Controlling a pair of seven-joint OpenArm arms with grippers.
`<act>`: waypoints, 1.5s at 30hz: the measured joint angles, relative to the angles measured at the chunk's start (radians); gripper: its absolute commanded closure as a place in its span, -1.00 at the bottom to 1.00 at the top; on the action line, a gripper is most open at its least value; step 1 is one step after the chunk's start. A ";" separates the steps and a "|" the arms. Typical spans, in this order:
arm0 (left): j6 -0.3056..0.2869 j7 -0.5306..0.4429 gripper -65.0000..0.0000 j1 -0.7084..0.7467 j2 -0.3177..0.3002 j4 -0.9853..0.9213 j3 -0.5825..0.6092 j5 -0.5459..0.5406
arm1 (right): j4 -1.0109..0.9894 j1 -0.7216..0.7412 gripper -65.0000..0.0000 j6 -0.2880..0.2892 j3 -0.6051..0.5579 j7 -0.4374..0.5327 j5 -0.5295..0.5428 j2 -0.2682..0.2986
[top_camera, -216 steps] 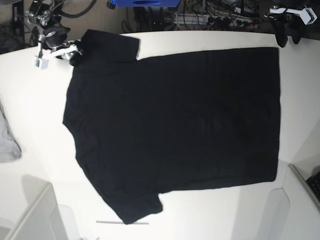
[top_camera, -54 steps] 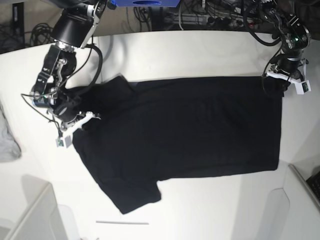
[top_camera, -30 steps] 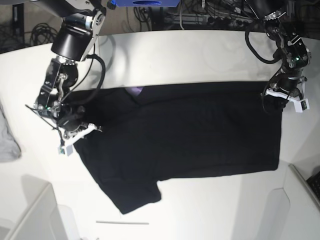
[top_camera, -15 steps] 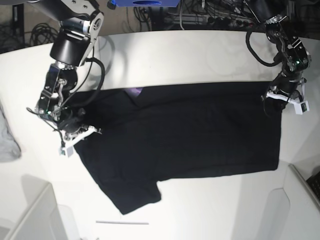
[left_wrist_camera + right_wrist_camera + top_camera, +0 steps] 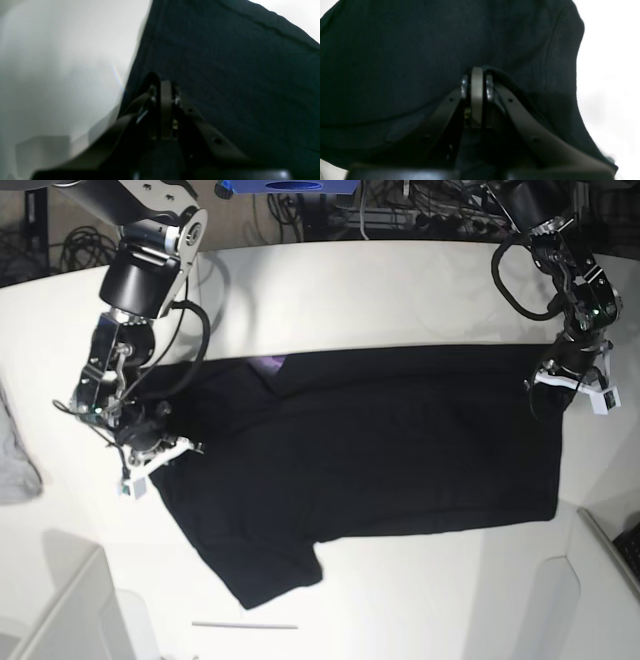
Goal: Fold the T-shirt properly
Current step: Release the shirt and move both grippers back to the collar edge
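Observation:
The black T-shirt lies on the white table, its far edge folded over toward the front, with the purplish neck patch showing. My left gripper is shut on the shirt's hem corner at the right; in the left wrist view the gripper pinches the fabric edge. My right gripper is shut on the shoulder and sleeve fabric at the left; in the right wrist view the gripper is closed with black cloth draped over it.
A light grey cloth lies at the table's left edge. A white bin stands at the front left and a white tray edge at the front right. A thin rod lies near the front. Cables run behind the table.
The shirt lay flat at first. Both grippers took its far edge and carried it toward the front. In the last second both moved a little further forward.

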 measured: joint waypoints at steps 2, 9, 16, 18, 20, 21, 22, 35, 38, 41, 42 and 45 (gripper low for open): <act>0.000 0.000 1.00 0.001 0.000 -0.001 0.000 0.002 | 0.000 0.001 1.00 -0.040 0.000 0.000 0.000 0.000; 0.000 0.000 0.67 0.000 0.000 0.000 -0.006 0.002 | 0.001 0.000 0.48 -0.071 0.004 -0.001 -0.001 0.000; 0.002 -0.002 -0.68 -0.001 0.002 0.005 -0.083 -0.007 | 0.150 -0.079 0.00 -0.079 0.008 -0.001 -0.005 -0.005; 0.009 0.001 -0.75 0.003 0.003 0.030 -0.118 -0.001 | 0.231 -0.108 0.00 -0.095 0.009 0.000 0.001 -0.006; -0.004 0.002 -0.76 0.013 0.009 0.098 -0.157 -0.009 | 0.317 -0.140 -0.01 -0.170 0.008 0.003 0.004 -0.008; -0.005 -0.005 -0.76 0.020 0.009 0.132 -0.178 -0.017 | 0.368 -0.168 -0.02 -0.196 0.008 0.004 0.010 -0.010; -0.005 -0.015 -0.76 0.040 0.006 0.160 -0.193 -0.020 | 0.417 -0.199 -0.03 -0.227 0.009 0.005 0.013 -0.013; -0.080 -0.010 -0.75 0.237 0.051 0.029 -0.258 -0.215 | 0.584 -0.515 -0.08 -0.233 0.239 -0.001 0.395 -0.116; -0.097 -0.008 -0.75 0.222 0.049 -0.016 -0.261 -0.212 | 0.577 -0.532 -0.08 -0.230 0.241 0.006 0.398 -0.116; -0.114 -0.016 -0.75 0.204 0.040 -0.031 -0.238 -0.204 | 0.550 -0.534 -0.08 -0.230 0.243 0.007 0.397 -0.116; -0.114 -0.018 -0.75 0.197 0.040 -0.032 -0.222 -0.176 | 0.547 -0.535 -0.08 -0.229 0.243 0.006 0.395 -0.116; -0.118 -0.014 -0.75 0.173 0.045 -0.037 -0.194 -0.115 | 0.547 -0.534 -0.07 -0.229 0.243 0.008 0.398 -0.116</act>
